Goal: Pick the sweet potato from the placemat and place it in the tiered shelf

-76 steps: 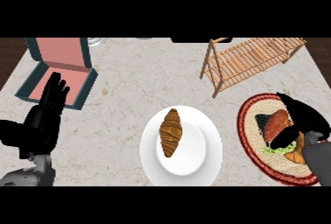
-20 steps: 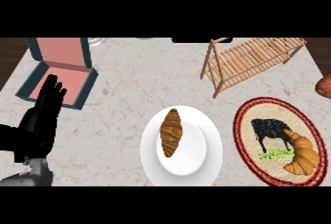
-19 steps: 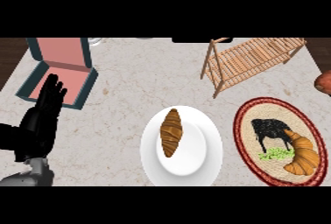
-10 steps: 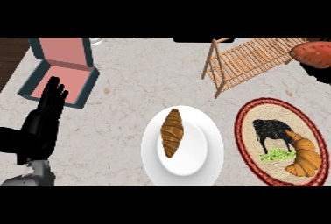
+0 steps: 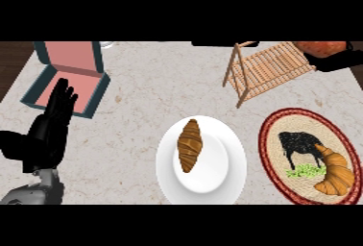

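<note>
One load: sweet potato [image 5: 320, 47] clasped in the right hand [image 5: 337, 60], above the tiered shelf [image 5: 268, 68]
Advice: lower onto the slats; then release
Left hand [image 5: 48, 129]: spread, resting

The counter [image 5: 149, 86] looks like pale, mottled stone with a smooth matt face, and the shelf [image 5: 269, 67] is slatted light wood, unpainted. The plate [image 5: 220, 166] is smooth, glossy white like glazed ceramic, holding a croissant [image 5: 189, 145] with a ridged, browned crust, while the placemat [image 5: 308, 161] looks woven, with a coarse red rim. The left hand [image 5: 46, 132] is matt black, and the sweet potato [image 5: 320, 47] has dull orange-brown skin.
</note>
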Robot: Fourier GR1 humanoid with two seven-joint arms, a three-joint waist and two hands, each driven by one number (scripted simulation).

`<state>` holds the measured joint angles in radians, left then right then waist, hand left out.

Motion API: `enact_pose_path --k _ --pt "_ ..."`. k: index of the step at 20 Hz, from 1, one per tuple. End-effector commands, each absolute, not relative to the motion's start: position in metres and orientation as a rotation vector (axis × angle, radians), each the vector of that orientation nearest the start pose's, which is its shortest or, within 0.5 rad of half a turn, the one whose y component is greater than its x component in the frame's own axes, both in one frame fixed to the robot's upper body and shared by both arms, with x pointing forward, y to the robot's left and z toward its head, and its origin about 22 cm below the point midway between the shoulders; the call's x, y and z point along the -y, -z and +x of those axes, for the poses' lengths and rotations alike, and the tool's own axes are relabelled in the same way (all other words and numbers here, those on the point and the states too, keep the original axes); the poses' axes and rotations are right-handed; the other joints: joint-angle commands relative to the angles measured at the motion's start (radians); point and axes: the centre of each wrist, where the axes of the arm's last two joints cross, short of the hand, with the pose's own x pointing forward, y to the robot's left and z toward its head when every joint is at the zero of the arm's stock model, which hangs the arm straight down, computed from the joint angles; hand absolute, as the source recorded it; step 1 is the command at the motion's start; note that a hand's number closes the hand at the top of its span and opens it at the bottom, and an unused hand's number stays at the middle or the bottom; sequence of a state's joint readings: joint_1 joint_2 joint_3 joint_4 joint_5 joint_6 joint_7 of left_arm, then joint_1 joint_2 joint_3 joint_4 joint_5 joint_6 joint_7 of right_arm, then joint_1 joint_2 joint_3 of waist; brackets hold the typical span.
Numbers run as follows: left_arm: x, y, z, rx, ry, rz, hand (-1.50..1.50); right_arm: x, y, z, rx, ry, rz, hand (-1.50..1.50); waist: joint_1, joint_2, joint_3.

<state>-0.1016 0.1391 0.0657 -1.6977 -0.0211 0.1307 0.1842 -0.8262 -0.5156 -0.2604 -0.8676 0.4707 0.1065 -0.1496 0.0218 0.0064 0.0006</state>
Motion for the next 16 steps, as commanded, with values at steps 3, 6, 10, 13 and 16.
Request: enact_pose_path --k 3,6,10,13,16 --pt "-0.254 -0.054 0.261 1.608 -0.015 0.211 0.0 0.336 -0.143 0.434 1.732 -0.581 -0.708 1.5 0.004 0.002 0.0" --pt "-0.265 -0.068 0.256 1.63 -0.003 0.219 0.0 0.351 -0.154 0.44 1.711 -0.537 -0.725 1.5 0.016 0.005 0.001" --pt "-0.268 -0.053 0.255 1.621 -0.022 0.217 0.0 0.336 -0.14 0.447 1.662 -0.438 -0.62 -1.5 0.017 0.006 0.0" --pt "-0.262 -0.063 0.265 1.637 -0.002 0.21 0.0 0.325 -0.141 0.453 1.635 -0.495 -0.602 -1.5 0.018 0.008 0.0" --pt "-0.248 -0.063 0.263 1.641 -0.01 0.203 0.0 0.324 -0.145 0.455 1.656 -0.506 -0.541 -1.5 0.018 0.008 0.001"
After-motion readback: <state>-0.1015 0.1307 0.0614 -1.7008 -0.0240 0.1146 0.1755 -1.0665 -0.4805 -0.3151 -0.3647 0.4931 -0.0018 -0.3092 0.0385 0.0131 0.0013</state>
